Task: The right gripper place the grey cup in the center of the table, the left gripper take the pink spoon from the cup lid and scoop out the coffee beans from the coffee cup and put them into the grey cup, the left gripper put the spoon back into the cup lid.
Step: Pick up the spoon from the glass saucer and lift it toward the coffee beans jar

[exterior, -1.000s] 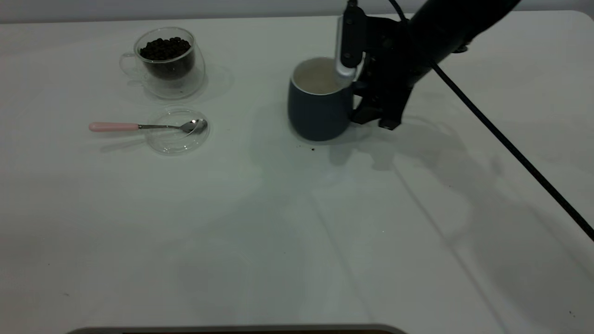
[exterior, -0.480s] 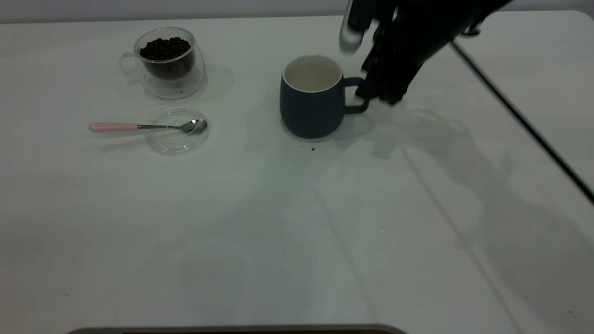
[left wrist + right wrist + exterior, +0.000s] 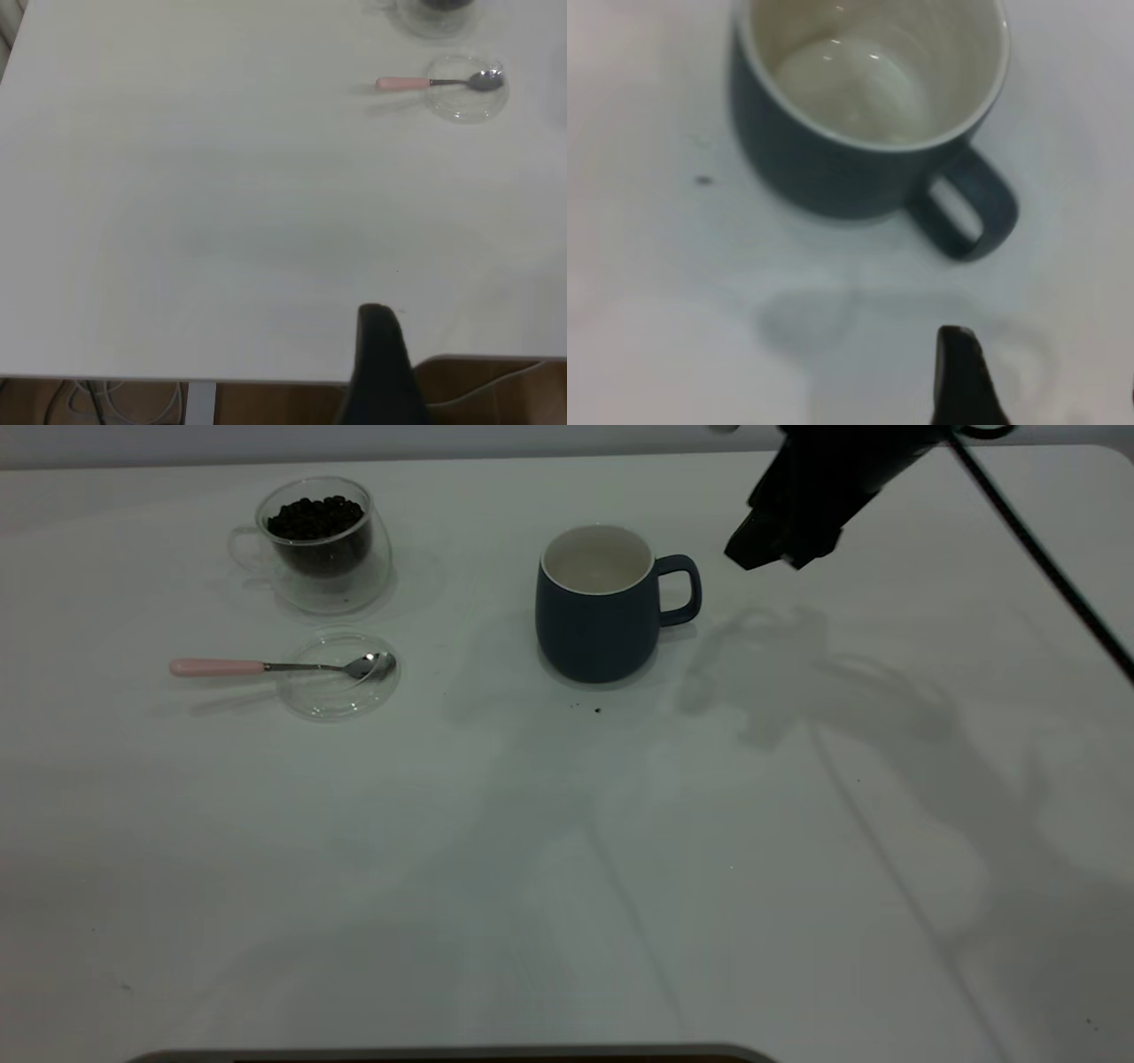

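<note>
The grey cup stands upright and empty near the table's far middle, handle toward the right; it also fills the right wrist view. My right gripper hangs open and empty above the table, up and to the right of the cup's handle, apart from it. The pink spoon lies with its bowl in the cup lid and its handle sticking out left. The coffee cup holds coffee beans behind the lid. My left gripper is parked over the table's near edge, far from the spoon.
A few dark specks lie on the table just in front of the grey cup. The right arm's cable runs down along the right side. Below the table's edge, brown floor and cables show in the left wrist view.
My right gripper let go of the grey cup's handle and rose up and to the right. The cup shifted slightly left and now stands free. Spoon, lid and coffee cup have not moved.
</note>
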You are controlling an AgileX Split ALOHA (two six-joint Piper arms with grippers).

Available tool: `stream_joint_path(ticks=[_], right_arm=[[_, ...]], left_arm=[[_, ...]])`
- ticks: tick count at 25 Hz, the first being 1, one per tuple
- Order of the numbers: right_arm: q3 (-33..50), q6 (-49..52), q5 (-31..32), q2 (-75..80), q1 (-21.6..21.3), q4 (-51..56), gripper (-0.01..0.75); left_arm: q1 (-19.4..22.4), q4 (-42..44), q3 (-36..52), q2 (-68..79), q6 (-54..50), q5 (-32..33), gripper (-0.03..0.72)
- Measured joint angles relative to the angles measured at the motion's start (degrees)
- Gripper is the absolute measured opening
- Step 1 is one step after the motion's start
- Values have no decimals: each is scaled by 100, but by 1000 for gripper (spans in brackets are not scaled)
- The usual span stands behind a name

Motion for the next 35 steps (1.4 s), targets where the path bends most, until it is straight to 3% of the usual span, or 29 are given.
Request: stream_joint_path(ticks=[5,9,13,17,21,24,35], right_arm=[[1408,2671,66,-1843,0,-38,482],[2523,4836,345,-3496,-143,-806,482],[3195,6525,1432,-4771,-510,-2086,482],[3364,7998,2988,-5772,-993,-3559,482],[3364,8944,4308,-6756,-1175,-4836,482],[3364,9387,4846,-7578,-1175,-5305,482],[3586,10224,4898,-10273,-1175,-5995,482]], left_arm=[[0,0,0,0,0,0,587],[0,0,0,0,0,0,587],[0,0,0,0,0,0,587],[0,0,0,0,0,0,587],[0,0,0,0,0,0,587],[0,0,0,0,0,0,587],[0,0,0,0,0,0,587]])
